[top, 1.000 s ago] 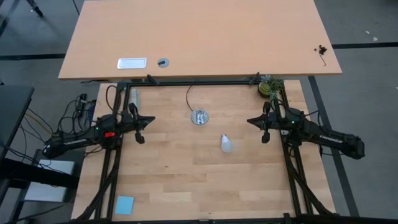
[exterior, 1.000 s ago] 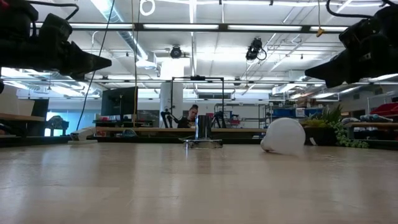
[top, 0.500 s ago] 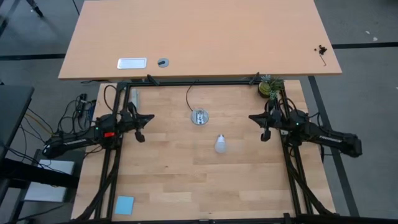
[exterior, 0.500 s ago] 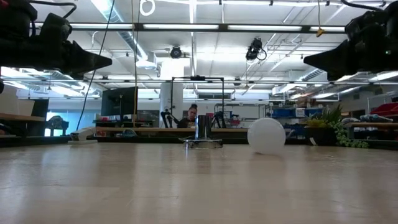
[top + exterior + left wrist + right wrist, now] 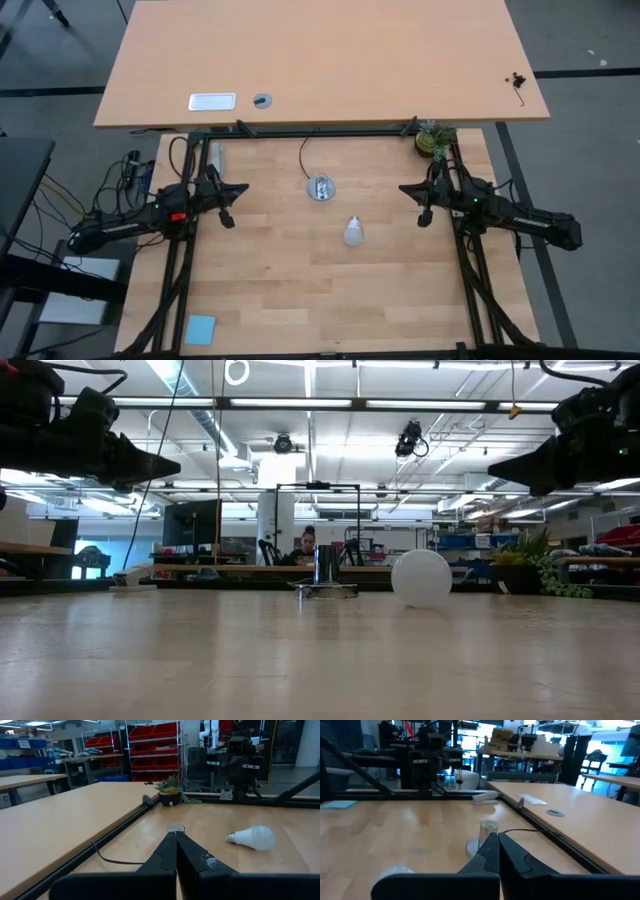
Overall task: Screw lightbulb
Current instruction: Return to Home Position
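High view: left gripper (image 5: 238, 190) and right gripper (image 5: 408, 191), fingers pressed together and empty, hang well apart on either side of the socket (image 5: 321, 187). The lightbulb (image 5: 352, 231) lies loose near the socket; round and unheld, it may roll away.

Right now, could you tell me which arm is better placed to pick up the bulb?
Right. The bulb lies loose on its side, plainly nearer the right gripper than the left gripper; both are shut and empty.
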Controlling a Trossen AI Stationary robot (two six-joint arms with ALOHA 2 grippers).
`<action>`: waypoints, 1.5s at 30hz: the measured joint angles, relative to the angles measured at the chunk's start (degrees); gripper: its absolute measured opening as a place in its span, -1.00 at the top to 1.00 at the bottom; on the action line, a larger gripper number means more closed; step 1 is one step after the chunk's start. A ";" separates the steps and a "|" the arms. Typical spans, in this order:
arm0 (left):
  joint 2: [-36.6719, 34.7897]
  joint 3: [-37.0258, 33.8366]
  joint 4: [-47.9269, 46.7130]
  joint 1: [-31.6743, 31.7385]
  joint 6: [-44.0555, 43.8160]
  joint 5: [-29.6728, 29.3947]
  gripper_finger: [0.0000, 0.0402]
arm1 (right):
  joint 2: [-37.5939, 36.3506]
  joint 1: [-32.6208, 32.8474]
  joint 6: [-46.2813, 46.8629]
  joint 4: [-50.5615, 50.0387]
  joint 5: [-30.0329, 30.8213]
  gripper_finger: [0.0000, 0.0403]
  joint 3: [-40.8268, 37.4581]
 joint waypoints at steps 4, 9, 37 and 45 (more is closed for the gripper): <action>0.04 0.00 -0.10 0.00 -0.02 0.00 0.99 | 0.47 -0.48 -2.00 0.37 1.11 0.98 0.00; 0.07 0.00 -0.22 0.00 -1.89 0.00 0.98 | 1.38 -1.64 0.11 0.34 1.84 0.95 0.00; 0.04 -0.07 4.90 0.00 -6.03 1.40 0.98 | 1.86 -1.70 13.08 0.74 1.29 0.86 0.00; 0.04 -0.07 5.07 0.00 -6.05 1.44 0.98 | 1.86 -1.70 12.99 0.74 1.28 0.85 0.00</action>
